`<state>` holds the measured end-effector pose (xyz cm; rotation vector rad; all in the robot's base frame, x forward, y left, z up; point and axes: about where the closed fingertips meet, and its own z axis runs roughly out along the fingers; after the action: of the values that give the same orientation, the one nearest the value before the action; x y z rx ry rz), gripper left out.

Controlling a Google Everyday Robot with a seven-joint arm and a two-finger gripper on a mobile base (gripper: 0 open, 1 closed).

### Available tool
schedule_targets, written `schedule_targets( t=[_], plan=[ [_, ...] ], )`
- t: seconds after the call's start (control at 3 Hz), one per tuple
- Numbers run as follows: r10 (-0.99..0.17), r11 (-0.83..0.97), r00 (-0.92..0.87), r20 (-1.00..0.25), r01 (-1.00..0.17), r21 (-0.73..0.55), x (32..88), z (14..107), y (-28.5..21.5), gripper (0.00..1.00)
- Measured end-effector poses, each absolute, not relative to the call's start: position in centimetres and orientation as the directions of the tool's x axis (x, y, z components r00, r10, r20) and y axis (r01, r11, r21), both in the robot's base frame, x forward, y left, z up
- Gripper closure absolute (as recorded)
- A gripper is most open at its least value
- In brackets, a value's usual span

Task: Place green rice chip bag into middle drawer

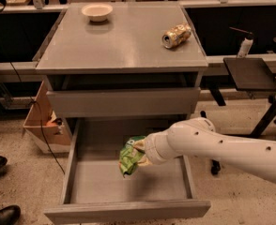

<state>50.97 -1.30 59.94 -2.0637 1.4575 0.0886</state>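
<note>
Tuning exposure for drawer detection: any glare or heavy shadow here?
Camera view: mild sheen on the cabinet top, small glints on the can, nothing washed out. Camera view: the slot under the top is near black; the open drawer is dim but readable. The gripper, over the drawer, holds the chip bag, bright green.

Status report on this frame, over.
Tool clamped on crinkly bright green rice chip bag. Bag hanging over open wide grey middle drawer, not released. Nothing in the way.
</note>
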Motion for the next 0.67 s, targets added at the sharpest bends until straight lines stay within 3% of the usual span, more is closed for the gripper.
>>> schedule_targets(
  t=[0.67],
  plan=[
    [-0.841,-0.210,0.381,-0.383,-0.883,-0.419,52.5,52.6,-0.5,1.00]
  ],
)
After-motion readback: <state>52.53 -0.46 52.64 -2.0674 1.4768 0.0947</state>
